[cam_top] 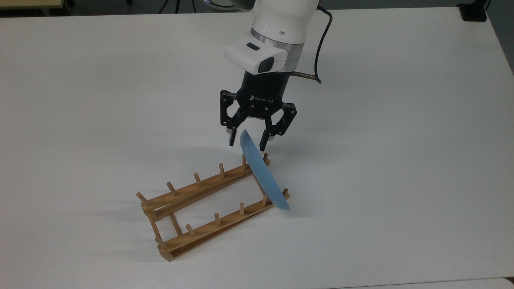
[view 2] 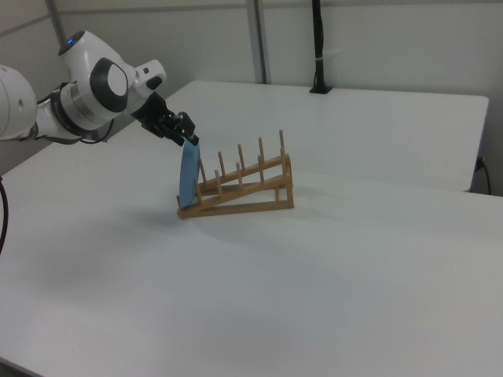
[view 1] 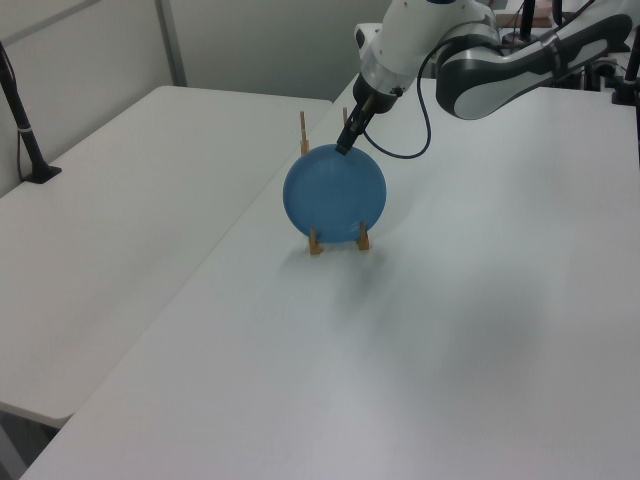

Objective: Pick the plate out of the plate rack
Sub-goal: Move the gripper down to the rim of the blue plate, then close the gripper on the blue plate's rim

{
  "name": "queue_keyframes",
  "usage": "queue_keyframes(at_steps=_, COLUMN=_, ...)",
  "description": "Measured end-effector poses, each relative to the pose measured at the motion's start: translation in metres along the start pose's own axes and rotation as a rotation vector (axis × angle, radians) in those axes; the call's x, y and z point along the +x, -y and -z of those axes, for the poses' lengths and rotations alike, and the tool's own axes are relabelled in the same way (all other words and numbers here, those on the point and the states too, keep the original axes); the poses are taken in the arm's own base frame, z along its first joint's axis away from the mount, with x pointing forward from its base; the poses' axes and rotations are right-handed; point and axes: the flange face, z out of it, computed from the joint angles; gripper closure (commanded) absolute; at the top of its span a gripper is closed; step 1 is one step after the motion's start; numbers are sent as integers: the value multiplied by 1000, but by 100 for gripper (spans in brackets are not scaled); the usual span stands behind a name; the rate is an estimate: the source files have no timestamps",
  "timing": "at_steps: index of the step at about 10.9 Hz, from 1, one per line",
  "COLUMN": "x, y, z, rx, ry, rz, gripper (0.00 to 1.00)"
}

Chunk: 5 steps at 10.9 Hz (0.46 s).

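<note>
A light-blue plate (cam_top: 263, 176) stands on edge in the end slot of the wooden plate rack (cam_top: 200, 202), at the rack's end nearer the arm. My gripper (cam_top: 247, 143) is open and points down, one finger on each side of the plate's upper rim. The left view has the plate (view 1: 334, 193) facing the camera, with the gripper (view 1: 345, 146) at its top edge and rack pegs (view 1: 303, 130) behind. From the right view, the plate (view 2: 187, 174) leans at the low end of the rack (view 2: 245, 188), and the gripper (view 2: 189, 140) sits right above it.
The white table (cam_top: 401, 160) spreads wide around the rack. A black object (cam_top: 474, 12) sits at the top view's upper right corner. A black post (view 1: 25, 130) stands on the neighbouring table in the left view. The arm's cable (cam_top: 319, 44) hangs beside the wrist.
</note>
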Motion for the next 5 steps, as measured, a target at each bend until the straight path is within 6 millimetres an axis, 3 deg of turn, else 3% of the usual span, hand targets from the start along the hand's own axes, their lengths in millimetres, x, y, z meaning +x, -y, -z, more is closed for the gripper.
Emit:
queue_keyframes(at_steps=1, x=0, y=4, z=1, rx=4, ry=-1, rz=5, gripper=81)
queue_keyframes(at_steps=5, x=-4, y=14, z=-4, rx=-18, ry=-8, rz=56, gripper=86)
